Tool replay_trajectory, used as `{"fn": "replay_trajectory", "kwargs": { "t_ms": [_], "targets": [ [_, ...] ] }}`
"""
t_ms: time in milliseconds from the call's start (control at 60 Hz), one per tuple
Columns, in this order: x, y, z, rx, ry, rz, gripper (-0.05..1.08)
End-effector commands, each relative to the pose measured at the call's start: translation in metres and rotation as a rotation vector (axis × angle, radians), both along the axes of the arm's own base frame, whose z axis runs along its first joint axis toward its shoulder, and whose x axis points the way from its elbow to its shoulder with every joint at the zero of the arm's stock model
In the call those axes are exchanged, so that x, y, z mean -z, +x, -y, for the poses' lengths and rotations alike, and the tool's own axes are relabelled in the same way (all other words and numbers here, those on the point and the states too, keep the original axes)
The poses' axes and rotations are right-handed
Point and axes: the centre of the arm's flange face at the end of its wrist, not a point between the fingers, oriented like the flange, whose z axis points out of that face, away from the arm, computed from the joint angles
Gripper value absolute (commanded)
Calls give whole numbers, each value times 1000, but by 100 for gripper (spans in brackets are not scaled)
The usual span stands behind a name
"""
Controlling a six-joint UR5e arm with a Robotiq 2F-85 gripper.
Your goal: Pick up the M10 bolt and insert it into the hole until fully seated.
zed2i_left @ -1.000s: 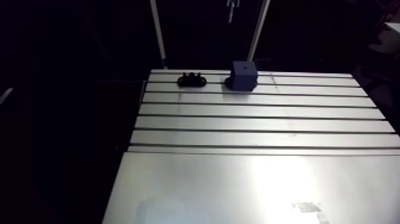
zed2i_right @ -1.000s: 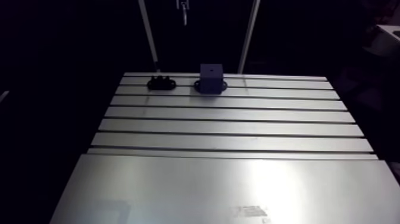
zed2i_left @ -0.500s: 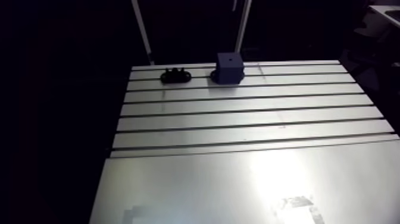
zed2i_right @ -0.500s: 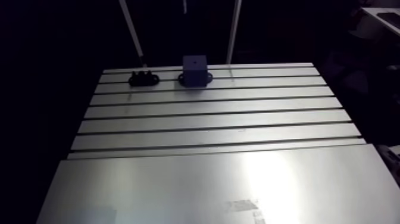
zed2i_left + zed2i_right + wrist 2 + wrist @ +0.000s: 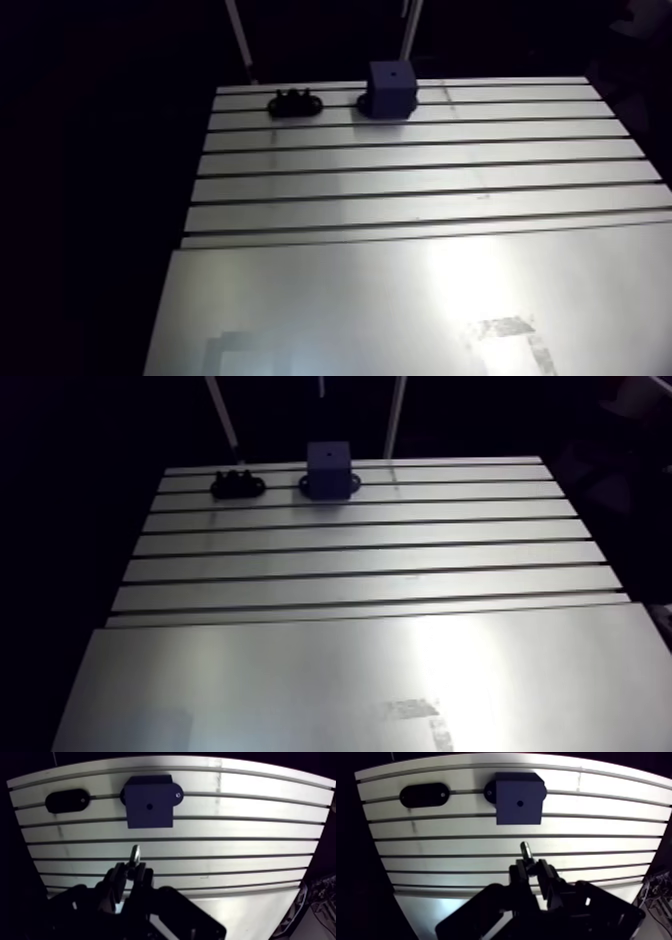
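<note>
At the left of the far end of the bench (image 5: 400,300), a low black oval holder (image 5: 295,103) lay on the slotted strips. It was close to the left edge and not far from the back one. Just to its right, with a small gap between them, stood a dark blue block (image 5: 390,88) on a rounded foot, its back near the far edge. From these two things toward the camera ran several bare slotted strips, then a wide smooth plate, open metal reaching both side edges.

The arm view took in most of the bench but not the hand. The wrist view showed a small round hole (image 5: 520,803) in the top face of the block, and the hand (image 5: 532,868) above the bare strips with the block ahead of it. Its two fingers (image 5: 521,871) were drawn close together, pinching the bolt (image 5: 526,850). The bolt's shiny end stuck out past the fingertips toward the block, well clear of it, with bare strips lying between. The holder lay ahead too, beside the block.
</note>
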Motion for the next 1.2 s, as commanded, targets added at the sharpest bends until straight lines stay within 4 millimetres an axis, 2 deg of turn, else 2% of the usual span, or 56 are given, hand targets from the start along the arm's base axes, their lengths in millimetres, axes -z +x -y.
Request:
{"fn": "replay_trajectory", "kwargs": {
  "t_ms": [17,267,400,767,1200],
  "targets": [
    [17,-3,1,12,5,-1,108],
    [30,-5,2,12,7,-39,108],
    [46,-9,1,22,16,-16,108],
    [50,-11,0,20,22,-11,108],
    [73,-16,-1,22,21,18,108]
  ]
}}
